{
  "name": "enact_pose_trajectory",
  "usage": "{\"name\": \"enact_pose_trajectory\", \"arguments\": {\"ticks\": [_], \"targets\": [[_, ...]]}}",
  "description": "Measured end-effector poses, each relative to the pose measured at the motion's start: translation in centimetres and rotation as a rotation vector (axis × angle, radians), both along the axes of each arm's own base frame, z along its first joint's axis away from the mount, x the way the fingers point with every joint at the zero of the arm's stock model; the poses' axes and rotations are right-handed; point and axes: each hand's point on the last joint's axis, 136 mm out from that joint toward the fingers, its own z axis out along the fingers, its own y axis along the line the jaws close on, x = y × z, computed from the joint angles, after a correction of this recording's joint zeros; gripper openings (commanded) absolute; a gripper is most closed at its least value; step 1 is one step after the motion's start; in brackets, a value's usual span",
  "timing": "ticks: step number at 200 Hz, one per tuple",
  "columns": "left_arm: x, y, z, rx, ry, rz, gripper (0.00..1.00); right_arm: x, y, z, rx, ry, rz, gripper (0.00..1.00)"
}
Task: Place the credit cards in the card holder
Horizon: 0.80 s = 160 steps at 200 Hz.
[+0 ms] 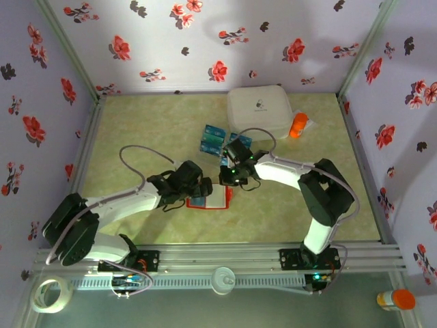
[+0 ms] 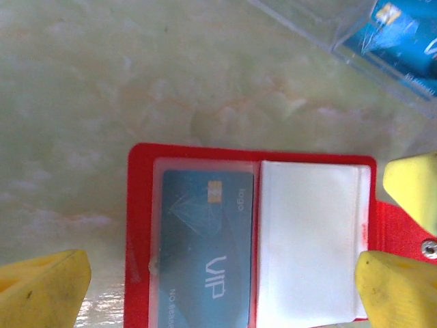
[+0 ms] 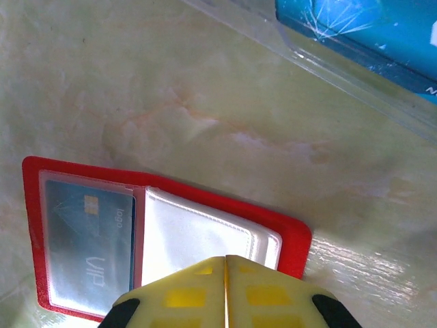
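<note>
**Fig. Overhead and wrist views of the work surface.** The bright-red, flat, folding card holder lies open on the pale green marbled table. It sits toward the front edge, between the two arms. Its left clear pocket holds one glossy blue card printed "VIP". Its right pocket shows plain white (a snap stud is visible on the red flap beside it).

The left gripper hangs over the card holder with its jaws spread wide and nothing gripped. One yellow fingertip lies left of the holder and the other is over the flap side.

The right gripper has its yellow fingers pressed flat together, with nothing visible between them. Its tips are over the edge of the white pocket; whether they touch it cannot be told.

The other credit cards, glossy blue-teal rectangles, lie farther back near the table's middle. At least one rests in a clear plastic tray. Behind them stand a white rounded-square case and a small orange bottle.
</note>
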Motion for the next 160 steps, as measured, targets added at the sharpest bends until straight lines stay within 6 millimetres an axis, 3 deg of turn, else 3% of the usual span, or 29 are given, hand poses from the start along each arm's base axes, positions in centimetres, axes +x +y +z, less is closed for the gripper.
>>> {"name": "enact_pose_trajectory", "arguments": {"ticks": [103,160], "targets": [[-0.7,-0.6,-2.4,0.109,0.011,-0.057,1.0,-0.8,0.6,-2.4,0.002,0.064,0.023,0.08],[-0.5,-0.9,-2.6,0.112,0.0,-0.071,1.0,-0.9,1.4,-2.4,0.028,0.065,0.029,0.07]]}}
